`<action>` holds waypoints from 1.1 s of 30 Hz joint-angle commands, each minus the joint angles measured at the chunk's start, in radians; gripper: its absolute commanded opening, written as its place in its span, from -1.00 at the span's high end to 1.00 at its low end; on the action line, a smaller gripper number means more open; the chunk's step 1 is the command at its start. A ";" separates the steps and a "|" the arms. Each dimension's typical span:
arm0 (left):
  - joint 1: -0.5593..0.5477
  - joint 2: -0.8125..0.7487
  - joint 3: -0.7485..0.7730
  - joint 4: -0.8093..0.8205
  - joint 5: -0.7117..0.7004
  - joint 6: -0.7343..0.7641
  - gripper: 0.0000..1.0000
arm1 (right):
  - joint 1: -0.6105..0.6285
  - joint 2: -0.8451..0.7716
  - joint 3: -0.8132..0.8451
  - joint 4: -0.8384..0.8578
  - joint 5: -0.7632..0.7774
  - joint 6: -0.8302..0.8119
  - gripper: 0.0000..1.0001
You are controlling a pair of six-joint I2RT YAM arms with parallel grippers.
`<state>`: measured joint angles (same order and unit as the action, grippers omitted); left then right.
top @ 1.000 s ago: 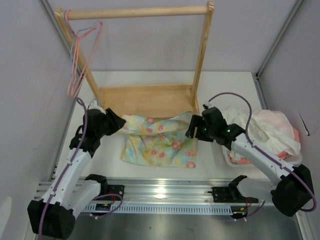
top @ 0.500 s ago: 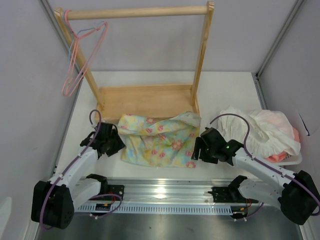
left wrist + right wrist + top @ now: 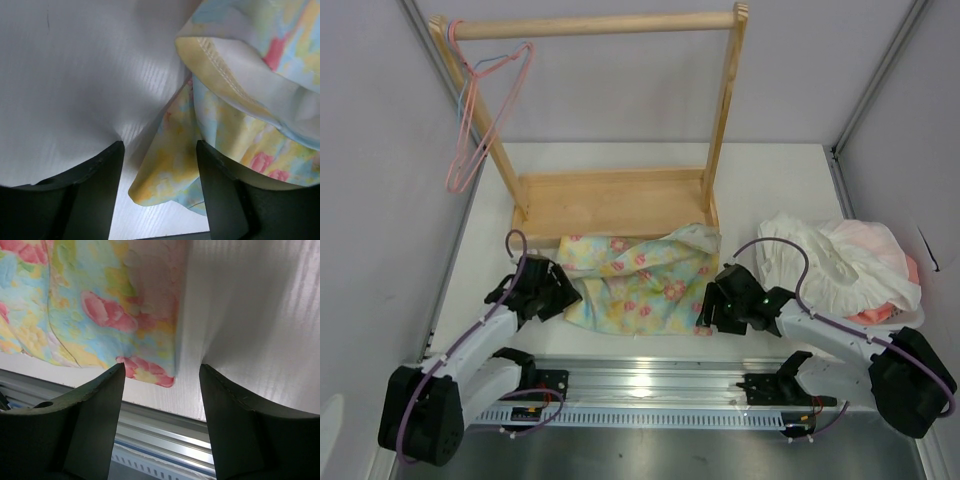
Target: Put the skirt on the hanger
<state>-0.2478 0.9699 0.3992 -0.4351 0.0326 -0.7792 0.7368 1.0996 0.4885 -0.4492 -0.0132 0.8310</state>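
Left tool (image 3: 563, 297) pulled back from skirt (image 3: 640, 280) far-left corner, now low at near-left corner, cloth tip between my parted jaws. Right tool (image 3: 706, 312) likewise came back from far-right corner to near-right corner, jaws spread around it. Skirt far edge, earlier stretched between my tools, now slack ahead of them. Hanger (image 3: 490, 118), far ahead of left tool, swung slightly left.

Pose | your left gripper (image 3: 556, 296) sits low, wrist angled inward, jaws apart | your right gripper (image 3: 710, 306) sits low, facing it, jaws likewise apart
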 commanded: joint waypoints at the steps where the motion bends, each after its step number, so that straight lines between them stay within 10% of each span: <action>1: -0.015 -0.107 -0.034 -0.013 0.003 -0.046 -0.38 | 0.019 0.013 -0.019 0.069 0.001 0.036 -0.33; 10: -0.061 -0.043 -0.017 -0.033 0.009 -0.042 -0.12 | 0.023 0.023 -0.028 0.090 0.002 0.045 0.01; 24: -0.087 -0.137 0.043 -0.158 -0.016 -0.084 -0.77 | 0.021 0.031 -0.002 0.075 0.012 0.037 0.09; 33: -0.087 -0.200 0.035 -0.152 0.009 -0.083 -0.74 | 0.021 0.039 0.004 0.067 0.012 0.031 0.10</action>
<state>-0.3252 0.7551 0.4007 -0.5854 0.0235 -0.8490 0.7521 1.1297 0.4690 -0.3653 -0.0185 0.8639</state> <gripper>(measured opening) 0.871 0.449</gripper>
